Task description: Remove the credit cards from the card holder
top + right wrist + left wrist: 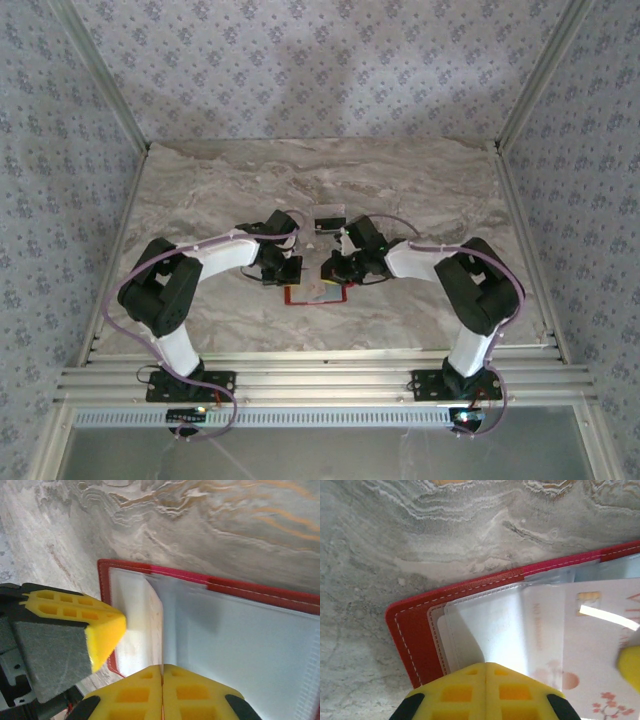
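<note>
In the top view the left tool (283, 270) sits at the 10 o'clock corner of the card holder (318, 296). The holder lies open and flat on the worktop (420, 190) between the 2 arms, its long axis running 9 to 3.

In its own wrist view the left tool's 2 yellow fingers are pressed together. A fold of clear pocket (485, 625) rises toward their seam, but I cannot tell whether they pinch it. From this tool, 1 credit card (585, 645) lies toward 2 o'clock, pale with a gold chip, tucked among the pockets.

The right tool (335, 268) sits at the holder's 1 o'clock edge. Its fingers are still closing, almost shut, and in its wrist view a thin edge runs from 12 o'clock straight into their seam.

The right arm looks nearer the card. The pull likely falls to it, while the left tool steadies the 9 o'clock half.
</note>
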`<state>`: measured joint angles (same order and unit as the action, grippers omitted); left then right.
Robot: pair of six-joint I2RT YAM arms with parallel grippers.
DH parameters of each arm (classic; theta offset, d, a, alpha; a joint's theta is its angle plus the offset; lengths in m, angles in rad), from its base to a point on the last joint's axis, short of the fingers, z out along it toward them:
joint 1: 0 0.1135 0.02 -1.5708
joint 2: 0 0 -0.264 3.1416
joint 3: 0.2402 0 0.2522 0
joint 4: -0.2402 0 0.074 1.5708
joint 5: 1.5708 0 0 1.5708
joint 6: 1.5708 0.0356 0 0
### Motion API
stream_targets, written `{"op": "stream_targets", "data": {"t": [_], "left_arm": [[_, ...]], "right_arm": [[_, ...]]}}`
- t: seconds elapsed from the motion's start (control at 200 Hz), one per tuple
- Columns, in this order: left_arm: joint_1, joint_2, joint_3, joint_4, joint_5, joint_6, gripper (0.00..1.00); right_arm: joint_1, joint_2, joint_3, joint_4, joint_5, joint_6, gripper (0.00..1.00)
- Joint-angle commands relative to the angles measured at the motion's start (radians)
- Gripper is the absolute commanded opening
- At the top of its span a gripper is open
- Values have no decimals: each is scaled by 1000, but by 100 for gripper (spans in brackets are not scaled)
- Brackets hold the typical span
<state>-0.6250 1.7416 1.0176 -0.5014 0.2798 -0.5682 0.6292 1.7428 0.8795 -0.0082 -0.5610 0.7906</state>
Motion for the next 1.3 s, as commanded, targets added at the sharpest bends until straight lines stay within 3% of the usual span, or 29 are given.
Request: {"op": "stream_targets", "data": {"t": [0.0, 0.25, 0.495, 0.595, 0.72, 1.009, 1.294], "left_arm": [[-8, 1, -8, -61, -33, 10, 1], [-7, -39, 46, -74, -28, 1, 6], [-7, -105, 78, -87, -44, 3, 7], [2, -131, 62, -88, -59, 0, 7], [32, -173, 16, -71, -62, -2, 7], [101, -250, -114, -31, -36, -7, 7], [147, -272, -153, -35, -26, 13, 7]], "right_arm": [[-18, -48, -21, -95, 54, -52, 7], [-46, -158, 17, -238, 113, -152, 3], [-51, -219, 163, -421, 261, -559, 0], [-76, -180, 269, -507, 229, -727, 0], [-57, -142, 372, -546, 342, -1004, 0], [-61, -11, 605, -732, 444, -1608, 0], [-74, 156, 886, -890, 473, -1891, 0]]}}
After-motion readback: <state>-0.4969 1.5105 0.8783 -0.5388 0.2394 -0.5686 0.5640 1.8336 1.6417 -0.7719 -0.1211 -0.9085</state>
